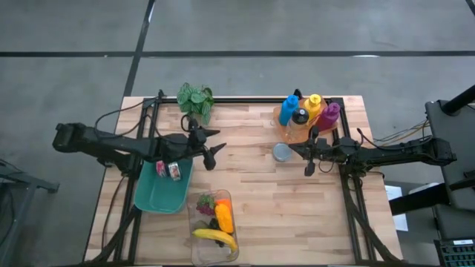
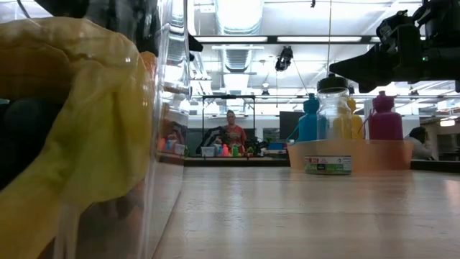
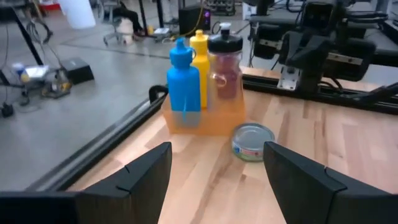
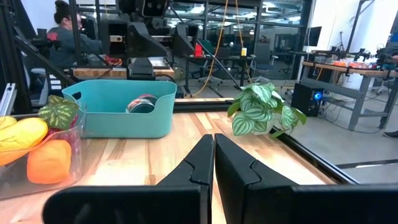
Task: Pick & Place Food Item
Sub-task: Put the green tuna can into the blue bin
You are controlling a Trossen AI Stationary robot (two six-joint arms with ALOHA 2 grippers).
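Teal bin is already holding two cans, while a third can is sitting beside the bottle tray. Left gripper is hovering wide open and empty, facing it; right gripper is waiting closed, empty.

Grey concrete floor with dark seams; ceiling strip lights; workbenches; seated person beyond.
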